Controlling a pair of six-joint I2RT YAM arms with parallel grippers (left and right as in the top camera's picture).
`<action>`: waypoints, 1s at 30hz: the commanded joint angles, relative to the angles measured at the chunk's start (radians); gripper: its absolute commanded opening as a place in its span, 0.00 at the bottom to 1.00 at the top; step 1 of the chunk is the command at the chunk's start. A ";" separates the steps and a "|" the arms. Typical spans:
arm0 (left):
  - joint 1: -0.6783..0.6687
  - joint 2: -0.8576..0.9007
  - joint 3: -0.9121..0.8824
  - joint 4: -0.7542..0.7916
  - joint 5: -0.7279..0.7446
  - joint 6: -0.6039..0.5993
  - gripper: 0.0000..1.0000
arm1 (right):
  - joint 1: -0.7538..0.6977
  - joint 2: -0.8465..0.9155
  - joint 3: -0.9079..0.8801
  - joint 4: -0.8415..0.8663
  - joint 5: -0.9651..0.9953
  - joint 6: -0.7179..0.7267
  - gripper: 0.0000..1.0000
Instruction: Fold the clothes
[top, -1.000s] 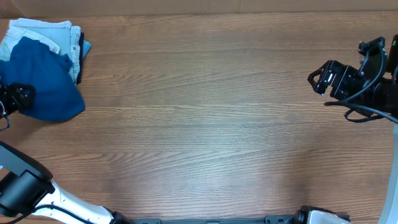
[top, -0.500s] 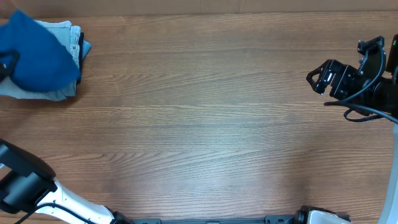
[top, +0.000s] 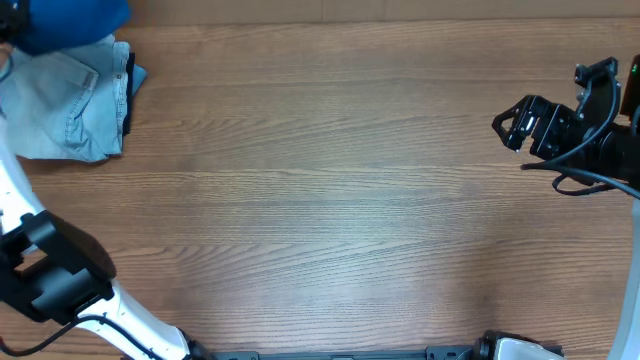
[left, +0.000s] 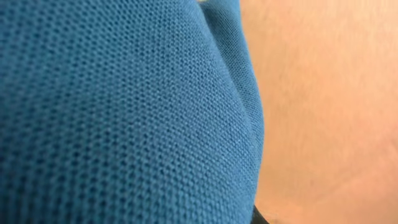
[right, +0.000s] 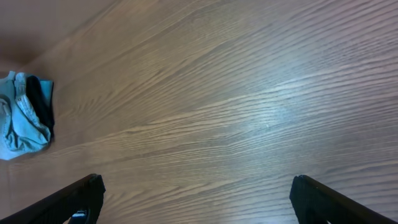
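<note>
The deep teal-blue polo shirt (top: 65, 20) hangs bunched at the far left corner of the overhead view, lifted off the table and partly out of frame. Its knit fabric (left: 124, 112) fills the left wrist view and hides the fingers. My left gripper (top: 6, 28) is at the shirt's left edge and carries it. My right gripper (top: 510, 125) hovers at the right side of the table. It is open and empty, with both fingers wide apart in the right wrist view (right: 199, 202), far from the shirt.
Pale light-blue jeans (top: 65, 105) lie folded at the far left of the wooden table (top: 330, 200), with a dark garment edge beside them; they also show in the right wrist view (right: 22, 118). The left arm's white link (top: 12, 190) rises along the left edge.
My left gripper has lifted the polo shirt off the jeans and carried it toward the far left corner, which uncovers the jeans. The right arm has stayed put.
</note>
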 joint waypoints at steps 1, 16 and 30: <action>-0.032 -0.027 0.034 0.077 -0.120 -0.050 0.04 | -0.001 -0.004 0.024 -0.013 0.001 -0.033 1.00; -0.008 0.067 0.032 -0.295 -0.180 0.275 0.04 | -0.001 -0.004 0.024 -0.034 0.012 -0.049 1.00; 0.154 0.067 0.032 -0.600 -0.242 0.266 0.07 | -0.001 -0.004 0.024 -0.004 0.012 -0.052 1.00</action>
